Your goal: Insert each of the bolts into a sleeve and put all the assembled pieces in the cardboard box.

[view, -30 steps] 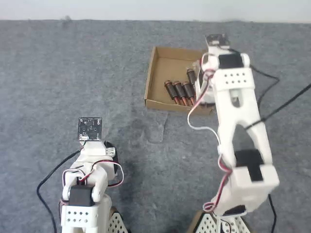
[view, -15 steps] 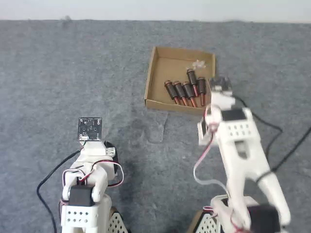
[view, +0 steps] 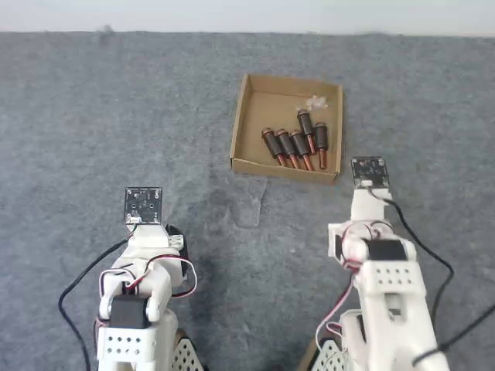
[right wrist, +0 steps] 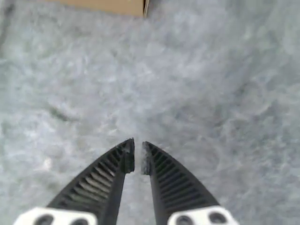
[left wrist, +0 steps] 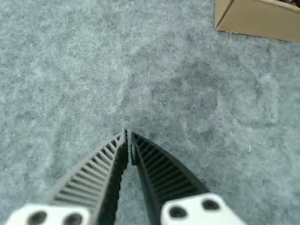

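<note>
The cardboard box (view: 249,108) stands at the back of the grey mat. Several dark sleeves with copper bolts in them (view: 296,145) lie side by side in it. My left arm (view: 144,255) is folded back at the front left, far from the box. Its gripper (left wrist: 127,134) is shut on nothing, just above bare mat, and a box corner (left wrist: 255,18) shows beyond it. My right arm (view: 370,232) is at the front right, short of the box. Its gripper (right wrist: 138,144) is shut but for a sliver, with nothing in it. The box's edge (right wrist: 103,5) lies ahead of it.
A small white scrap (view: 315,102) lies in the box's far corner. Grey felt mat (view: 116,100) covers the whole table. Cables trail from the camera boards on both wrists.
My right arm has drawn back from over the box to the front right, which uncovers the pieces in the box. The left arm has not moved.
</note>
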{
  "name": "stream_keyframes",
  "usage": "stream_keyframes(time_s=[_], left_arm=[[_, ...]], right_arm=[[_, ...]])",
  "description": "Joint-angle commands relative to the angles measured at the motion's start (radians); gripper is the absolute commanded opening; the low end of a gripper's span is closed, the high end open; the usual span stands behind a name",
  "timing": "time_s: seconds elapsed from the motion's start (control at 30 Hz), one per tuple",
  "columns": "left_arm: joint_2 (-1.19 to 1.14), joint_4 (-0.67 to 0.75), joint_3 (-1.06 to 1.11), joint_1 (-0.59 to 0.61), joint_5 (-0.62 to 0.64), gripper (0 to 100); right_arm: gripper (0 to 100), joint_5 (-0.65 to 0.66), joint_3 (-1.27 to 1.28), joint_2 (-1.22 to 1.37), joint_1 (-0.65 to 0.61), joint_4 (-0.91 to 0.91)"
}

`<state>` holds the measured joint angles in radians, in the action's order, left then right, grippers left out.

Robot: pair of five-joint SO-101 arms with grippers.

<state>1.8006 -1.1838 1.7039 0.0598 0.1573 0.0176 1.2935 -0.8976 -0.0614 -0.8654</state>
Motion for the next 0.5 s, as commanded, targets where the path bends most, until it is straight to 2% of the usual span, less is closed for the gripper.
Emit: stream_keyframes(time_s=[0.0,0.47], left_arm=[[0.021,0.006,-0.019,-0.002,-0.003,1],[0.021,0.006,-0.019,-0.002,-0.003,1]], right_arm=[[0.6,0.046,0.044,-0.114,0.056,0.036],[0.6,0.038,0.399,-0.627,0.064,0.022]])
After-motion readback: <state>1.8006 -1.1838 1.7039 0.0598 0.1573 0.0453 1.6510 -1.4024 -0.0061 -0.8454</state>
